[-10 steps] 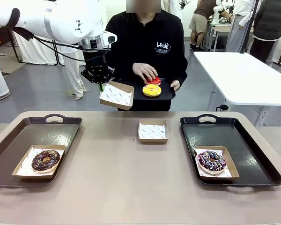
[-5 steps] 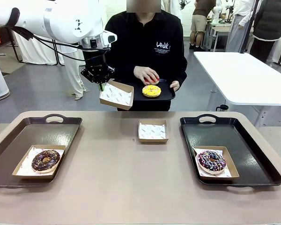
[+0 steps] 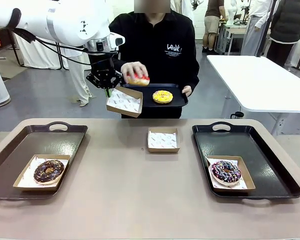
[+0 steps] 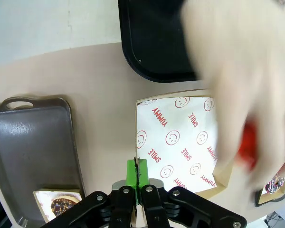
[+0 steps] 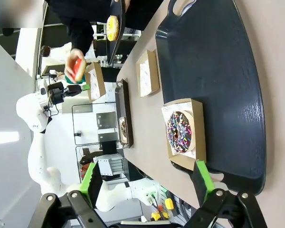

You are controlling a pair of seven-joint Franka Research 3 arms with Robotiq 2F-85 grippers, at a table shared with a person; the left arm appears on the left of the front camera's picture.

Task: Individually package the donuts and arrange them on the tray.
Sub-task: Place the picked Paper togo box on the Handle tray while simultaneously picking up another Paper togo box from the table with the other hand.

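Note:
My left gripper (image 3: 108, 90) is held up over the table near its far edge, shut on the rim of an open cardboard box (image 3: 124, 101). In the left wrist view the green pads (image 4: 131, 172) pinch the edge of this paper-lined box (image 4: 175, 142). The person's hand holds the red donut (image 3: 139, 79) just above the box, and it shows as a blur (image 4: 248, 148). A yellow donut (image 3: 162, 96) lies on the black tray (image 3: 179, 102) that the person holds. The chocolate donut (image 3: 49, 171) and the sprinkled donut (image 3: 226, 171) sit in boxes. My right gripper (image 5: 147, 183) is open to the right of the sprinkled donut (image 5: 180, 132).
A dark tray (image 3: 65, 140) at the table's left carries the boxed chocolate donut, and another tray (image 3: 260, 150) at the right carries the boxed sprinkled one. An empty lined box (image 3: 163, 140) rests on the table between them. A white table (image 3: 265, 80) stands at the back right.
The person's hand lifted the red donut off the held tray and carried it left, over the box in my left gripper. Neither arm moved.

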